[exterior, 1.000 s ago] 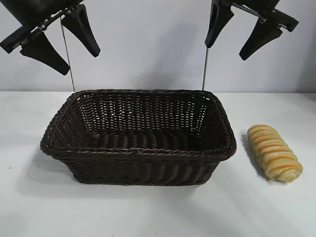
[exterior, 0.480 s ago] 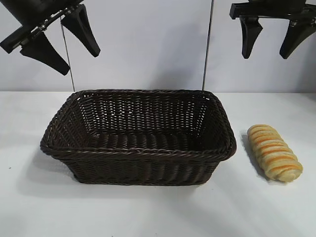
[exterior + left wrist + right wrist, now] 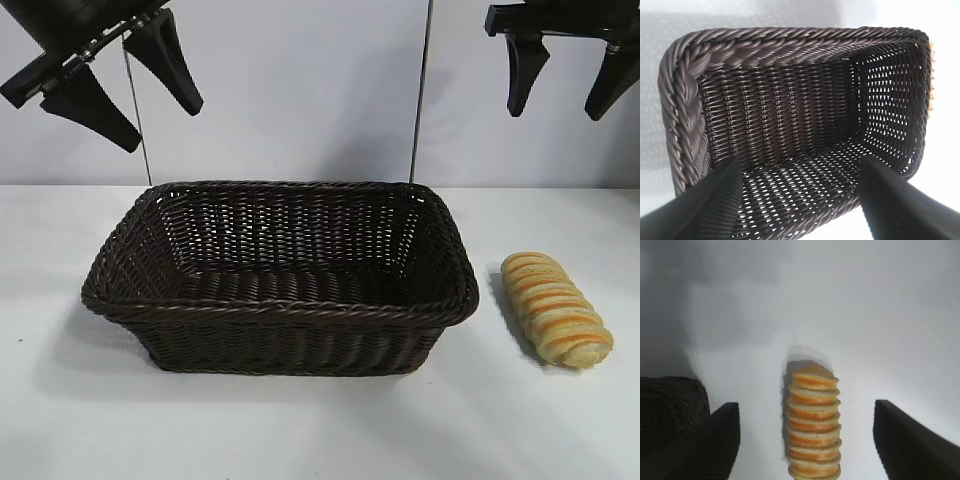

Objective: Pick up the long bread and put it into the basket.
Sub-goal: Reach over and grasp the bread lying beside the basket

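Note:
The long bread, a tan loaf with orange stripes, lies on the white table to the right of the basket. The dark brown wicker basket stands empty at the table's middle. My right gripper is open and empty, high above the bread. In the right wrist view the bread lies far below between the spread fingers, and my right gripper is centred over it. My left gripper is open and empty, high above the basket's left end. The left wrist view shows the basket's inside below my left gripper.
The white table runs out to the front and sides. Two thin upright rods stand behind the basket against the grey back wall. A corner of the basket shows beside the bread in the right wrist view.
My right gripper has swung to the right and turned level, from above the basket's right end to above the bread. The left arm, basket and bread have not moved.

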Motion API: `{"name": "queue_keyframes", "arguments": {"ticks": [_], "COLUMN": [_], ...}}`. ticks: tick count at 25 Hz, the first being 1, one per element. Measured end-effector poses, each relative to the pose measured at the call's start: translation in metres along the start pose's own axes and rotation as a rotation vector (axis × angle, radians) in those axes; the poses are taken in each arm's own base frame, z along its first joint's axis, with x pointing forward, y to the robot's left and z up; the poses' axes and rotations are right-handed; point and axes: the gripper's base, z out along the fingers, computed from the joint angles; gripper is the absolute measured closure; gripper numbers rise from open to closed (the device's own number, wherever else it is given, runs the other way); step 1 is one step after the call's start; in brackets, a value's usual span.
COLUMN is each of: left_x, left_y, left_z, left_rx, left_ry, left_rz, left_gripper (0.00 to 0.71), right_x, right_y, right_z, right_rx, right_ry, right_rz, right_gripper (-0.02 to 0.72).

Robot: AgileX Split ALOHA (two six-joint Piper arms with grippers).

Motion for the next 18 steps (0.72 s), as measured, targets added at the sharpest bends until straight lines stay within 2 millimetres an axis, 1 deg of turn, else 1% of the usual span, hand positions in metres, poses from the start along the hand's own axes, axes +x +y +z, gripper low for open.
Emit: {"name": "queue_keyframes", "arguments": {"ticks": [3,7,18], "left_x": [0.0,0.0,0.0], "left_y": [0.0,0.0,0.0], "left_z": [0.0,0.0,0.0], "left_rx": [0.0,0.0,0.0], "left_ry": [0.0,0.0,0.0], "left_rz": [0.0,0.0,0.0], "left_gripper": [0.226,0.226,0.226], "right_x": [0.015,0.031,0.04], "right_y": [-0.002,-0.005,-0.01], "right_z": [0.022,0.041,0.065], "right_rx": [0.013,0.032,0.057], "right_ry": [0.089,0.172,0.141], "right_rz": [-0.001,-0.005,-0.023], "right_gripper": [0.166,0.166,0.166]}}
